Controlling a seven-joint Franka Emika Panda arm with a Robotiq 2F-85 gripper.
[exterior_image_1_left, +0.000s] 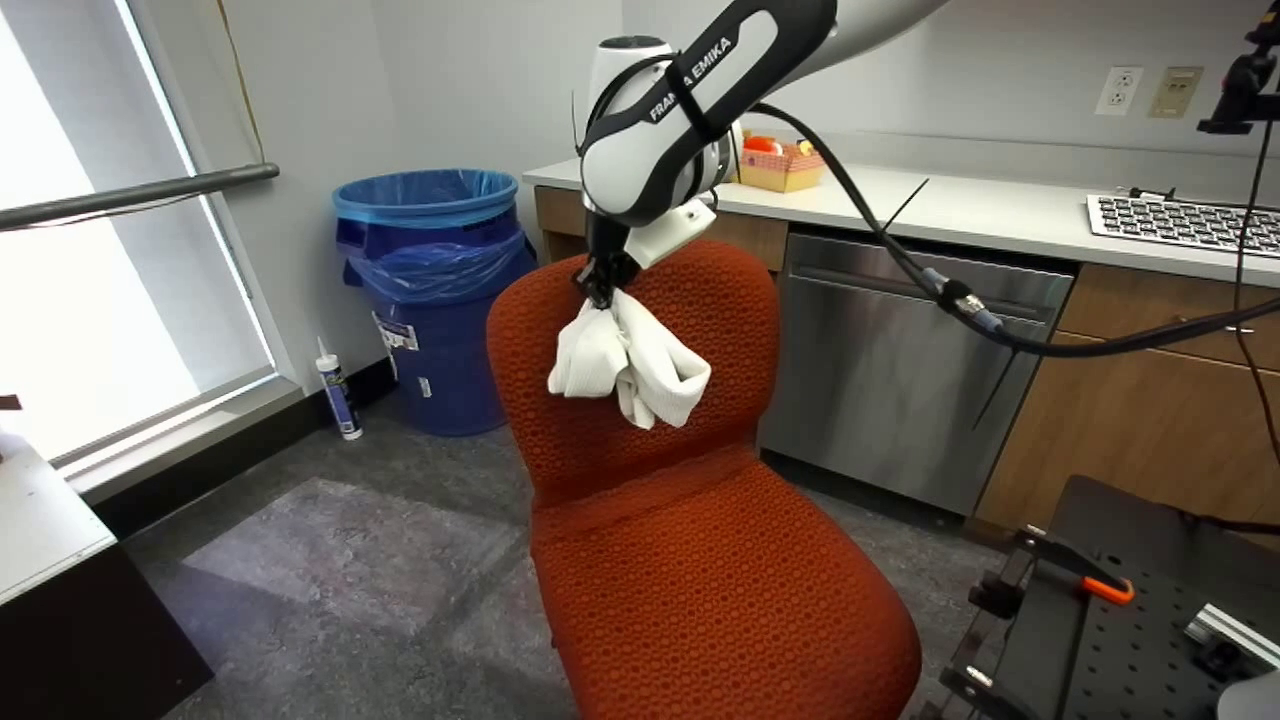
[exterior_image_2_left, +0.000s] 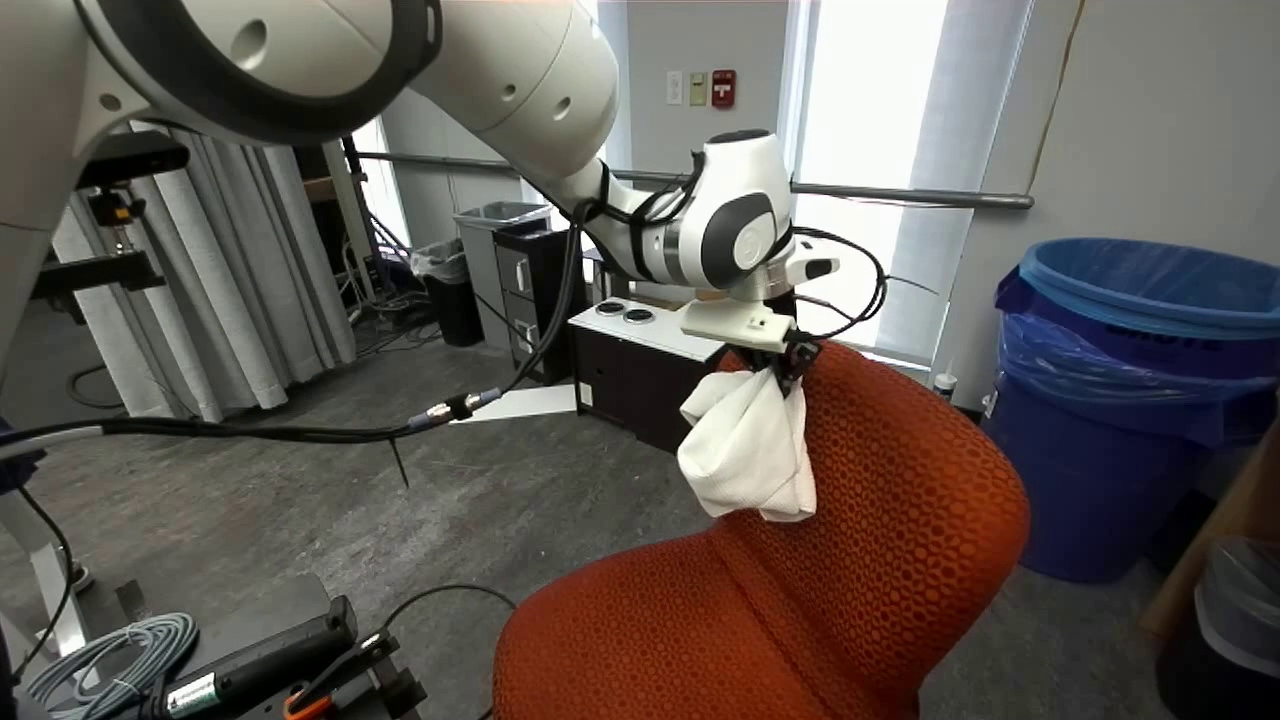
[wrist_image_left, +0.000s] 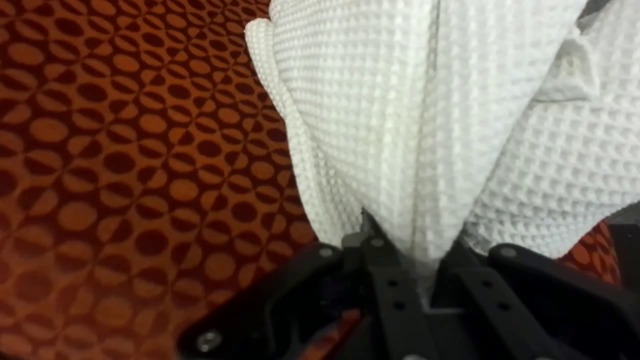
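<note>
A white waffle-weave cloth (exterior_image_1_left: 640, 360) hangs bunched from my gripper (exterior_image_1_left: 600, 290). The gripper points down, and in the wrist view its two black fingers (wrist_image_left: 415, 245) are closed on a fold of the cloth (wrist_image_left: 400, 100). The cloth also shows in an exterior view (exterior_image_2_left: 750, 450), its lower end loose. An orange-red patterned chair (exterior_image_1_left: 720, 590) stands under and behind it. The gripper (exterior_image_2_left: 785, 370) is near the top of the chair's backrest (exterior_image_2_left: 900, 500), and the cloth hangs in front of it. I cannot tell whether the cloth touches the backrest.
A blue bin (exterior_image_1_left: 440, 330) with a bag liner stands behind the chair. A white counter (exterior_image_1_left: 960, 210) carries a small basket (exterior_image_1_left: 780, 170) and a keyboard-like panel (exterior_image_1_left: 1190, 222). A black perforated cart (exterior_image_1_left: 1150, 620) with tools is beside the chair. A thick cable (exterior_image_2_left: 330, 433) hangs from the arm.
</note>
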